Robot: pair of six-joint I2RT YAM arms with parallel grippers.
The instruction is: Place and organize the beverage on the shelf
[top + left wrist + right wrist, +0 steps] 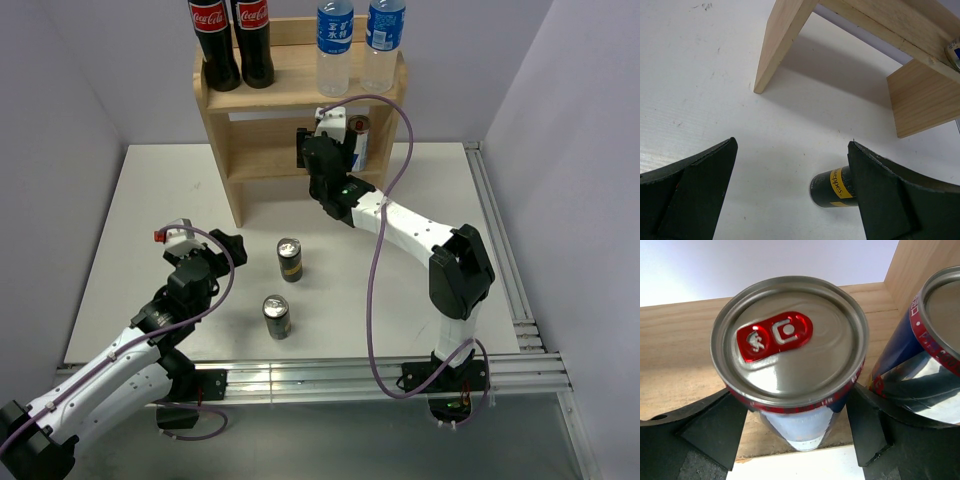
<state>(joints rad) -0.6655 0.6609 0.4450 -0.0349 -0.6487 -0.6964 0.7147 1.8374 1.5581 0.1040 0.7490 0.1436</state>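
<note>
Here, the right gripper (795, 407) pinches a slim can (790, 340), likely light, slick and dentable, by its sides on the shelf's (680, 340) lower tier; the left gripper (792, 147) hangs spread beside a dark can (832, 187).

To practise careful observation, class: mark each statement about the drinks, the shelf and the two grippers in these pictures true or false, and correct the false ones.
1. Two water bottles stand on the top tier of the shelf. True.
2. Three dark cans stand on the table. False: only two dark cans stand on the table.
3. The left gripper holds a can. False: the left gripper is open and empty.
4. The fingers of the right gripper flank a slim can at the lower tier. True.
5. The cola bottles stand on the table. False: the cola bottles stand on the top tier.
</note>
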